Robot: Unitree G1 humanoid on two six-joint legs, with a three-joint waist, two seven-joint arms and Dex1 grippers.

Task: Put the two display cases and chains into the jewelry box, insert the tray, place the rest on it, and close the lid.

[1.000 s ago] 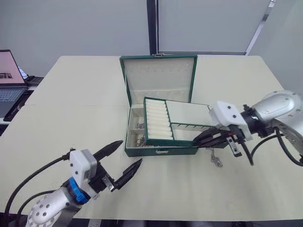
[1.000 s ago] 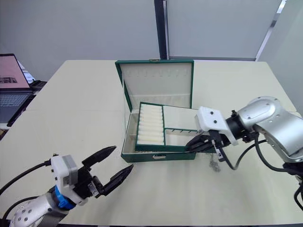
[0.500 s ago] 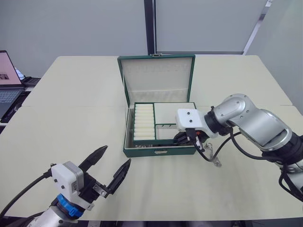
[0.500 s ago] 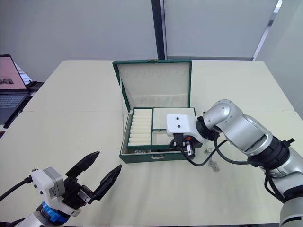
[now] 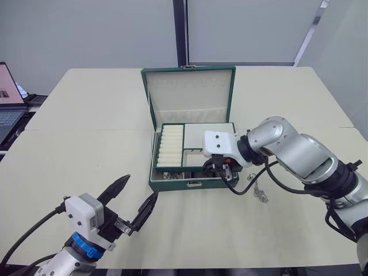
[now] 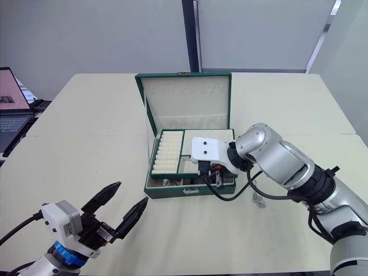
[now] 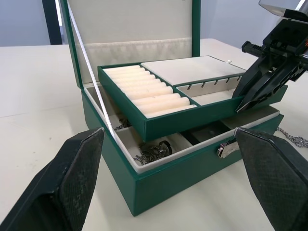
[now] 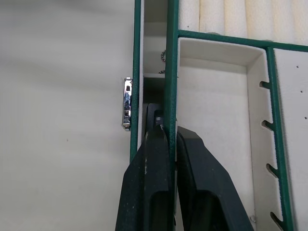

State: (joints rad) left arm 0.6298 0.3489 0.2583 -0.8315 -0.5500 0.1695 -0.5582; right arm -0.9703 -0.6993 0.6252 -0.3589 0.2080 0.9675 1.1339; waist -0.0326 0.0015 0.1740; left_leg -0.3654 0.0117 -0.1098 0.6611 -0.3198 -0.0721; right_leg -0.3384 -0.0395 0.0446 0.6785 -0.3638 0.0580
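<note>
The green jewelry box (image 5: 172, 184) stands mid-table with its lid (image 5: 188, 92) upright. My right gripper (image 5: 221, 168) is shut on the front rim of the tray (image 5: 195, 144) and holds it just above the box, nearly level. In the right wrist view both fingers (image 8: 192, 168) pinch that green rim (image 8: 170, 86) beside the clasp (image 8: 126, 103). Under the tray, chains (image 7: 151, 151) and a dark display case (image 7: 202, 134) lie in the box. One loose chain (image 5: 260, 192) lies on the table right of the box. My left gripper (image 5: 141, 187) hangs open near the table's front, empty.
A laptop (image 5: 8, 98) stands past the table's left edge. The cream table (image 5: 86, 138) is bare to the left of the box and in front of it. My right arm (image 5: 299, 155) reaches in from the right across the loose chain.
The right gripper has carried the tray leftward from overhanging the box's right side to square over it, and levelled it. The left gripper has stayed open near the front.
</note>
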